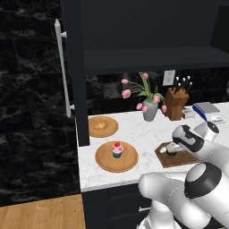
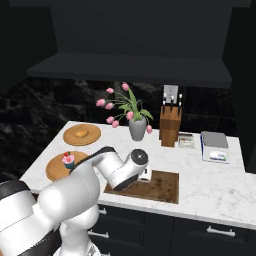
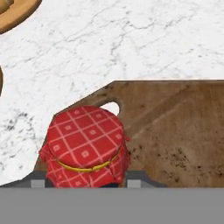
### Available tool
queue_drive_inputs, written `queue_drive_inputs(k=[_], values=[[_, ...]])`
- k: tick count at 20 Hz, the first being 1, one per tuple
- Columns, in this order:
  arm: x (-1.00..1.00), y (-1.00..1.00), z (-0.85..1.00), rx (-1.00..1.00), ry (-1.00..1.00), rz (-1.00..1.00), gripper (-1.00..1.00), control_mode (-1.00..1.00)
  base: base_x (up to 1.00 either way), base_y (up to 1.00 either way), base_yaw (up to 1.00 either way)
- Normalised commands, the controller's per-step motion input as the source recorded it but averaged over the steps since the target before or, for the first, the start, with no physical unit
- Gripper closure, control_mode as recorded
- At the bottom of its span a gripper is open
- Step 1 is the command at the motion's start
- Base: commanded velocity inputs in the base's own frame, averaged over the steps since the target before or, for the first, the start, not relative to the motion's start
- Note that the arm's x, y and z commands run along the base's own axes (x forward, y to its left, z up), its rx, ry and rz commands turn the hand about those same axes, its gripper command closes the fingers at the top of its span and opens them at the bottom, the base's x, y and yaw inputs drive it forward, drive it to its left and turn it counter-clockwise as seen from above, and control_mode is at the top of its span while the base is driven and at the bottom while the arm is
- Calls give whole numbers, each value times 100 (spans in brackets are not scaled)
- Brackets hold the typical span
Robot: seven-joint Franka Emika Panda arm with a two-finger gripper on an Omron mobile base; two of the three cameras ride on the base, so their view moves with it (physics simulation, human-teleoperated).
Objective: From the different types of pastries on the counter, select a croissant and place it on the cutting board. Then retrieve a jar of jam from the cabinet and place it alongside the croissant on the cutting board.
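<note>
Clamped on the jar (image 3: 85,146), the gripper (image 3: 85,183) held it low over the board's (image 3: 175,127) corner, while the croissant (image 1: 100,125) lay on its plate (image 1: 103,126).

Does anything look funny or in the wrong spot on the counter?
No. The small golden-brown croissant sits on its round light-wood plate, not on the dark brown wooden cutting board, where a squat jar with a red checked cloth lid is in the gripper, low over the corner by the hole. Nothing is spilled or tipped.
</note>
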Motion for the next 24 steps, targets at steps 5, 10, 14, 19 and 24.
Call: queue_drive_inputs(k=[5, 10, 14, 19, 24], values=[[0, 6, -11, 0, 0, -1, 100, -100, 0, 0, 0], [-4, 49, -33, 0, 0, -3, -100, -100, 0, 0, 0], [-1, 25, -7, 1, 0, -3, -100, -100, 0, 0, 0], [-32, 0, 65, 2, -7, 0, -100, -100, 0, 0, 0], [-63, 0, 78, 1, -11, -1, -100, -100, 0, 0, 0]])
